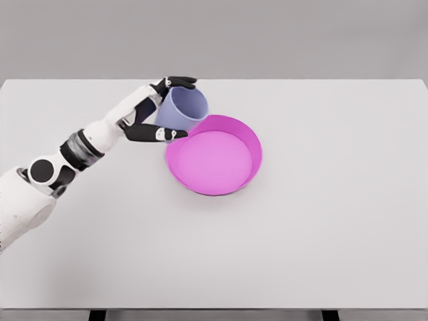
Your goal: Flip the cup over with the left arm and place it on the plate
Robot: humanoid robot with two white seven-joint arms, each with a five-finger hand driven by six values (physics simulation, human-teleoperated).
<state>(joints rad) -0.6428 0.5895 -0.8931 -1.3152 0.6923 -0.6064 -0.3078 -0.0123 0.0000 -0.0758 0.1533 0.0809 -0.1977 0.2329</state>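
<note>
Left hand (159,110) clamped on lilac cup (182,109), fingers (180,81) over far side, thumb on near side. Cup held between them, tilted, mouth toward upper right. Magenta plate (251,137) just right of fingertips, rim touching or under cup. Right arm unseen.

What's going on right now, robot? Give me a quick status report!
Left hand gripping lavender cup, held at pink plate's back-left rim. Cup not yet set down. Nothing blocking.
</note>
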